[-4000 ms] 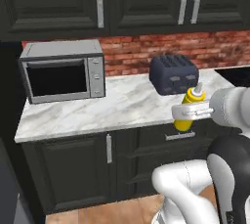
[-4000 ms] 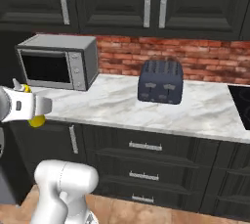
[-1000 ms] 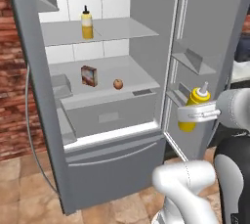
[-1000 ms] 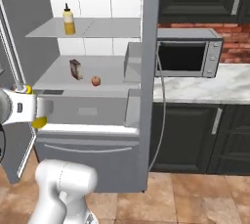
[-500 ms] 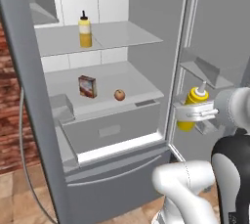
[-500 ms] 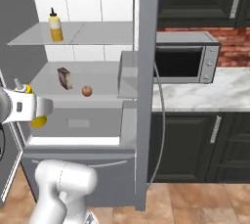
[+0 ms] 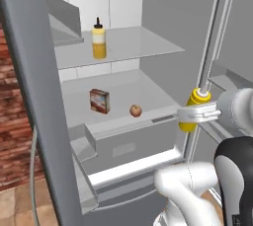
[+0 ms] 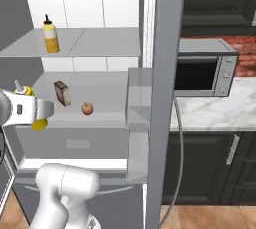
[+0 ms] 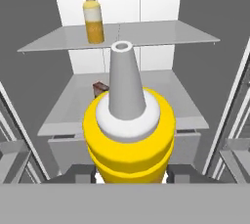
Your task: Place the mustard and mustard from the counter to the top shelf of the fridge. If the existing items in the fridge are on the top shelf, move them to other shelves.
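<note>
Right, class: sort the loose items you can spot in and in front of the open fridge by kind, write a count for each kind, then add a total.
Yellow mustard bottles: 2, one on the top shelf at, one held in the pincer at
Apple: 1
Small box: 1
Total: 4

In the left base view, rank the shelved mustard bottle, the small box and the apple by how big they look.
1. Mustard bottle on the top shelf, clearly the tallest.
2. Small box, shorter but wider.
3. Apple, smallest.
The bottle stands farther back than the other two, so it may really be bigger than it looks.
</note>
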{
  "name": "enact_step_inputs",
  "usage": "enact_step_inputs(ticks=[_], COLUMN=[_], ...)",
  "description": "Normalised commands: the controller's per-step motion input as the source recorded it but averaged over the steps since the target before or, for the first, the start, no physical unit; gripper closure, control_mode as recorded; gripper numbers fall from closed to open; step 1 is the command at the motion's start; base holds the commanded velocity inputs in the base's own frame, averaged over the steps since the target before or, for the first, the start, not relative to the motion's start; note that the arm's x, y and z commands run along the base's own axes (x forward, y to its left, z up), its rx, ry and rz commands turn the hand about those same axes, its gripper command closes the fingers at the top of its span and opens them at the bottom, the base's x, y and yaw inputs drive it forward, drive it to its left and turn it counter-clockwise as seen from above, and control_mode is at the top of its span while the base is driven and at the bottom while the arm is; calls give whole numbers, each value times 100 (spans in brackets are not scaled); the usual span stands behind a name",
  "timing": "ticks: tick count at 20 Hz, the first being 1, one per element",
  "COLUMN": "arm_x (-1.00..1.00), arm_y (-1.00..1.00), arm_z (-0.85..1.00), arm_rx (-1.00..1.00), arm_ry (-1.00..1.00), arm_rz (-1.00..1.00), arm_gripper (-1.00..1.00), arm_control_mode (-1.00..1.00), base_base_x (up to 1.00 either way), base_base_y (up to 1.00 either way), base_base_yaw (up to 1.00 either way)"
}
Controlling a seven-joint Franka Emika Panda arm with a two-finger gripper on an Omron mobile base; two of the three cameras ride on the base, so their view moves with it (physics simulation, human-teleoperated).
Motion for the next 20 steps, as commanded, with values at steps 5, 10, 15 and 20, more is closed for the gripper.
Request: enact_step_inputs(ticks=[5,10,15,20], arm_x=[0,0,0,44], arm_y=[0,0,0,7], arm_z=[0,0,0,60], arm_rx=[0,0,0,0], arm_ry=[0,0,0,0], arm_rz=[0,0,0,-5], arm_gripper=[100,100,100,100], arm_control_mode=[100,100,100,-100], base_base_x=[59,51,44,0], base_base_y=[28,18,15,0], base_base_yaw=[0,0,0,0])
